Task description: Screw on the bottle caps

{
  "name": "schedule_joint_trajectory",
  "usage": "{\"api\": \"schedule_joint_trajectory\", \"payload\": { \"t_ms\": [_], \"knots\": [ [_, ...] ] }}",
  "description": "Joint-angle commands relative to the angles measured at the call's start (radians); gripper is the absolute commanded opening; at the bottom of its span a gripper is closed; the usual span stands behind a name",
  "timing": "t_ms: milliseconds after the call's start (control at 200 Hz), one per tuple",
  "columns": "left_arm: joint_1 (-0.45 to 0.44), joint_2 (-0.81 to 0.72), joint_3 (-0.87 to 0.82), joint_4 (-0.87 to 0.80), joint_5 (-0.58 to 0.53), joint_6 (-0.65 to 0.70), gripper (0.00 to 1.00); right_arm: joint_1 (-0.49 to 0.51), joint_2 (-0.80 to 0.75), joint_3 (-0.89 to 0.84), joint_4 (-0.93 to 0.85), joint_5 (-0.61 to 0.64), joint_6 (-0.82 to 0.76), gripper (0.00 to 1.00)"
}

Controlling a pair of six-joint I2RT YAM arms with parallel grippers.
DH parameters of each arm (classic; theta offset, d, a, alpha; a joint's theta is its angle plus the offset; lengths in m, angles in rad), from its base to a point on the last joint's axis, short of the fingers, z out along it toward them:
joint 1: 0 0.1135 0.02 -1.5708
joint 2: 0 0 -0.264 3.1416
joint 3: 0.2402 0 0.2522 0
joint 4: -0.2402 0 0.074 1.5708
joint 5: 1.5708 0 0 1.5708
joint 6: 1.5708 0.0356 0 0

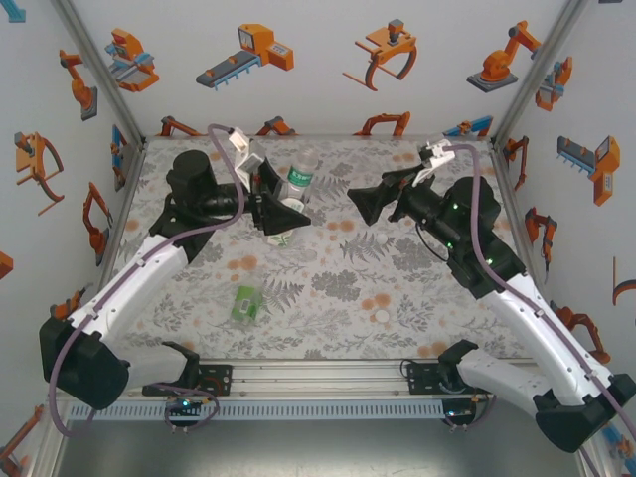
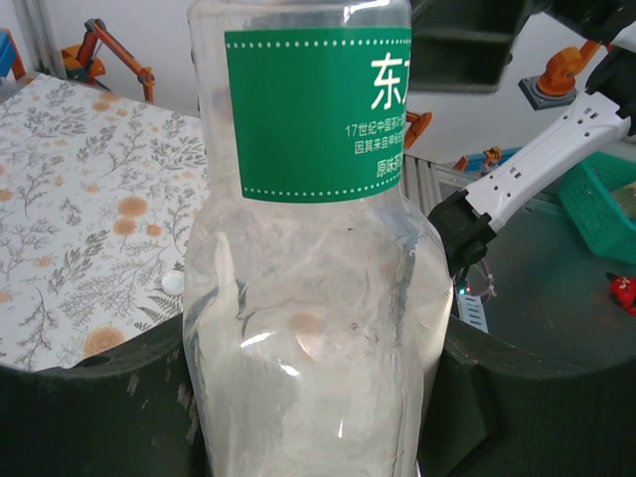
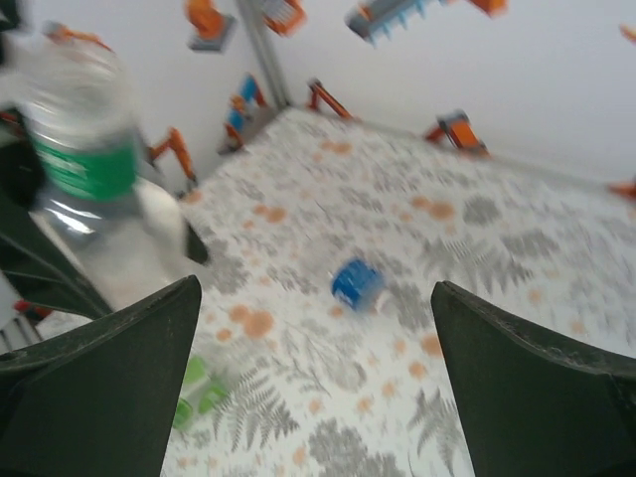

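The left tool [image 1: 282, 207] grasps the clear plastic green-labelled bottle [image 2: 318, 248] upright over the floral table [image 1: 447, 318]. The right tool [image 1: 366, 204] stands released and empty. Capping appears pending: next, likely fetch the small white round cap [image 1: 381, 318] lying on the table.

The top camera looks down from above and behind the arm bases over the whole grey floral-print tabletop [image 1: 338, 288]. The left wrist camera sits close against the clear green-labelled plastic bottle [image 2: 308, 278] between the left gripper's dark fingers [image 2: 89, 417]. The blurred right wrist camera looks down past the right gripper's dark fingers [image 3: 99, 388] at that tabletop and bottle, left of its hand.
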Motion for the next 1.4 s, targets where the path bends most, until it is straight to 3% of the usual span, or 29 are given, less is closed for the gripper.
{"api": "schedule_joint_trajectory", "payload": {
  "t_ms": [0,90,220,446,541,721,1107,1397],
  "knots": [
    [0.042,-0.029,0.013,-0.042,0.048,0.023,0.0,0.002,0.036,0.041,-0.212,0.171,0.032,0.86],
    [0.082,-0.038,0.044,-0.224,-0.004,0.139,0.0,-0.005,0.078,0.055,-0.323,0.249,0.076,0.85],
    [0.131,-0.054,0.07,-0.431,-0.111,0.304,0.0,-0.021,0.147,0.055,-0.419,0.263,0.138,0.82],
    [0.17,-0.108,-0.013,-0.531,-0.276,0.503,0.0,-0.032,0.289,0.059,-0.545,0.235,0.229,0.71],
    [0.174,-0.145,-0.093,-0.453,-0.308,0.513,0.0,-0.033,0.378,0.107,-0.64,0.219,0.275,0.6],
    [0.175,-0.152,-0.108,-0.46,-0.355,0.527,0.0,-0.019,0.471,0.065,-0.651,0.179,0.349,0.55],
    [0.177,-0.181,-0.147,-0.442,-0.436,0.512,0.0,-0.011,0.474,-0.083,-0.688,0.199,0.398,0.54],
    [0.177,-0.162,-0.138,-0.456,-0.45,0.531,0.0,0.111,0.379,-0.282,-0.632,0.201,0.551,0.57]
  ]
}}
